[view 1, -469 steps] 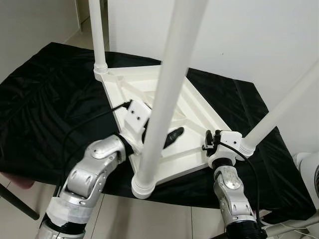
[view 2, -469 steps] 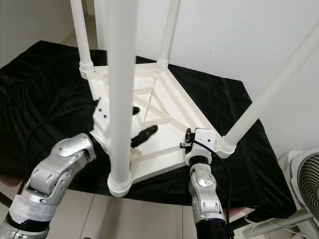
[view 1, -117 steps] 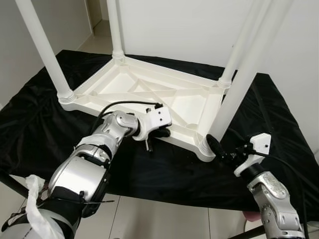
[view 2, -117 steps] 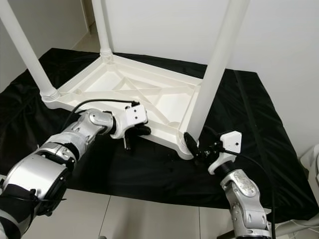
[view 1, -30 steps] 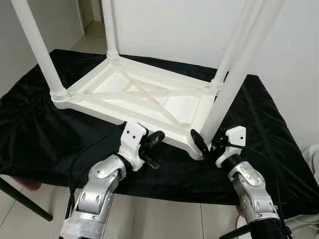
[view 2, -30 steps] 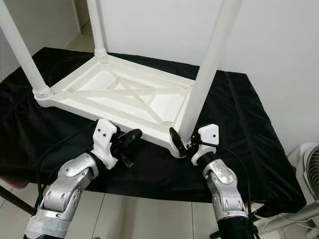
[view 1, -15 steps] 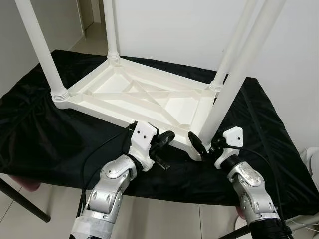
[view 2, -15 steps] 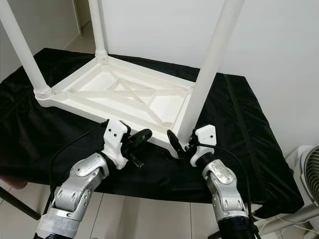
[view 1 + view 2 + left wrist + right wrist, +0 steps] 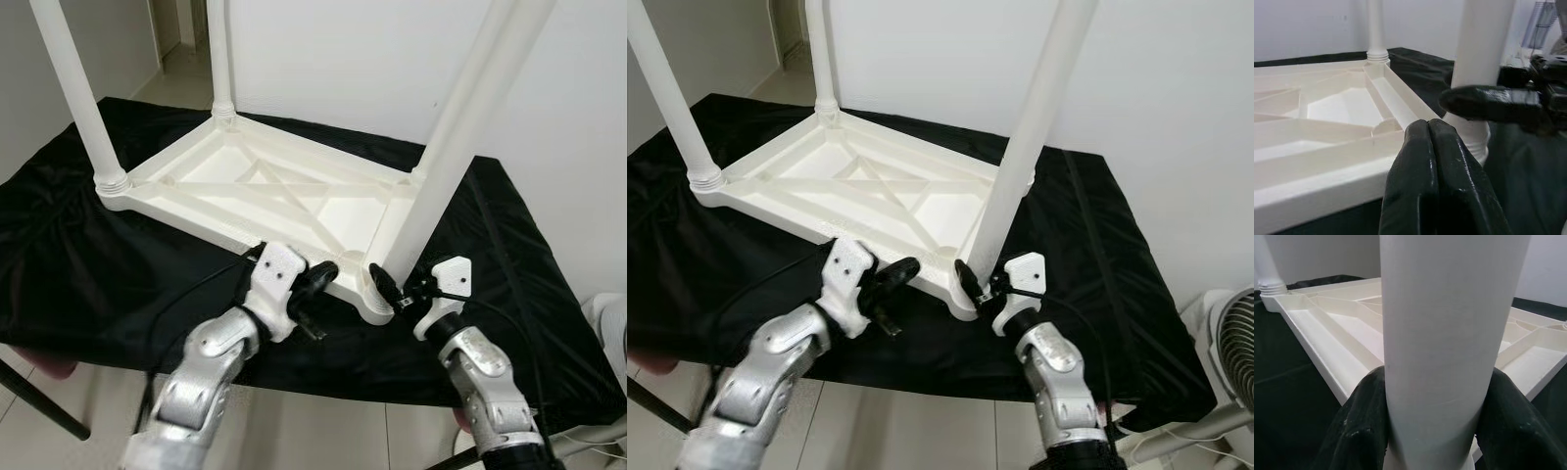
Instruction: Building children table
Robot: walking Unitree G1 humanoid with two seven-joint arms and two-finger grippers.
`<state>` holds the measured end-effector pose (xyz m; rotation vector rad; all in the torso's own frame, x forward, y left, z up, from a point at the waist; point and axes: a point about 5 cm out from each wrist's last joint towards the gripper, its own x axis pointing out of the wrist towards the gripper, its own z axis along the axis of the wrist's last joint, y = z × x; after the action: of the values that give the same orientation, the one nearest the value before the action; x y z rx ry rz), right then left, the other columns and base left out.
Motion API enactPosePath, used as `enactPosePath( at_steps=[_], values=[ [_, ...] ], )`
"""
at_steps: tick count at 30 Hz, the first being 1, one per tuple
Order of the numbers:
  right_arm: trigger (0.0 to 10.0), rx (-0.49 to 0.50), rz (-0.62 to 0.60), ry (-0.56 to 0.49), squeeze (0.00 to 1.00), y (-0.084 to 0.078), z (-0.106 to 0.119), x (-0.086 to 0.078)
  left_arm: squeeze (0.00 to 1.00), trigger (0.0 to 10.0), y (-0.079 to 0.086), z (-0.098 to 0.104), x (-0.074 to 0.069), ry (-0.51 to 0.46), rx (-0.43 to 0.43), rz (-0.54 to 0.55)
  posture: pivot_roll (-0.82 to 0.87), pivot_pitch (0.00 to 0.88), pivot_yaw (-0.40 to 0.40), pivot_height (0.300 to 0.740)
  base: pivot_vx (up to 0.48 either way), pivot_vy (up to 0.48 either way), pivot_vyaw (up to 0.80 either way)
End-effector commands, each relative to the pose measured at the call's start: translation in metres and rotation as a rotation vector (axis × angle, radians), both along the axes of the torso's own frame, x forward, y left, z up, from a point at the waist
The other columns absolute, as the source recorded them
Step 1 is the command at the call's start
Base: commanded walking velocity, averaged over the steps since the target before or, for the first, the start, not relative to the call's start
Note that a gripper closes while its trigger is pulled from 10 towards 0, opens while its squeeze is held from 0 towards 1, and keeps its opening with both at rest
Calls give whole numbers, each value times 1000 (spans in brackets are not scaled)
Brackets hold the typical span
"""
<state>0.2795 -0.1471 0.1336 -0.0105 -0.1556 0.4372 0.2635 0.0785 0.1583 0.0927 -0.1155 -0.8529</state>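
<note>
Legs up, the white plastic children's table (image 9: 265,191) lies upside down on the black cloth (image 9: 118,264) that covers the tabletop. I take the near right corner leg (image 9: 1019,147) as my landmark. My right tool (image 9: 1430,440) is clamped round the base of that white tubular leg, one black finger on each side of it, just above the ribbed socket. My left tool (image 9: 1432,186) has its two fingers pressed together on nothing, and sits just beside the same corner, against the near edge of the upturned frame.

I judge the step in hand to be seating this leg in its socket. To do it well, I would keep the right tool low on the leg, press straight along the leg's axis, and use the left tool to brace the frame so it cannot slide on the slippery cloth. Three other legs (image 9: 73,88) stand upright at the farther corners.
</note>
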Motion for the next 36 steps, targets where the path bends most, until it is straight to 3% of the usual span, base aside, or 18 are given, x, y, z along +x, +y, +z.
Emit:
enactPosePath(
  at_steps=[1,3,10,14,15,16,24,25,26,27,32,36],
  values=[
    [0,2,-70,74,0,6,-10,-2,0,10000,-7,2,-12,-33,43,-162,-26,19,-115,740,0,0,0],
    [0,42,-195,116,0,17,-16,-7,0,10000,-3,0,-19,-42,89,-188,-19,23,-123,740,0,0,0],
    [0,65,-325,142,0,26,-18,-11,0,10000,-5,-3,-22,-43,105,-188,-12,25,-126,740,0,0,0],
    [0,31,-378,129,0,27,-15,-12,0,10000,-6,-4,-21,-21,121,-189,-13,24,-123,740,0,0,0],
    [3216,17,-380,125,0,28,-15,-13,231,10000,-7,-4,-22,-8,109,-198,-17,23,-118,740,0,0,0],
    [10000,19,-381,128,0,29,-14,-14,1000,10000,-8,-4,-23,14,89,-219,-17,23,-118,740,0,0,0],
    [10000,5,-406,114,0,24,-12,-13,1000,10000,-11,-5,-25,41,74,-266,-32,19,-109,740,0,0,0],
    [10000,1,-413,112,0,22,-11,-12,890,10000,-11,-5,-23,33,83,-254,-34,19,-109,740,0,0,0],
    [10000,1,-413,112,0,22,-11,-12,890,10000,-11,-5,-23,33,83,-254,-34,19,-109,740,0,0,0],
    [10000,-6,-418,106,0,21,-10,-11,0,10000,-12,-6,-22,38,81,-254,-36,18,-107,740,0,0,0],
    [10000,-5,-408,100,0,22,-9,-10,0,10000,-12,-4,-21,34,75,-266,-35,17,-108,740,0,0,0],
    [10000,-28,-287,73,0,24,-6,-10,0,10000,-13,-2,-23,10,94,-284,-31,14,-108,740,0,0,0]
  ],
)
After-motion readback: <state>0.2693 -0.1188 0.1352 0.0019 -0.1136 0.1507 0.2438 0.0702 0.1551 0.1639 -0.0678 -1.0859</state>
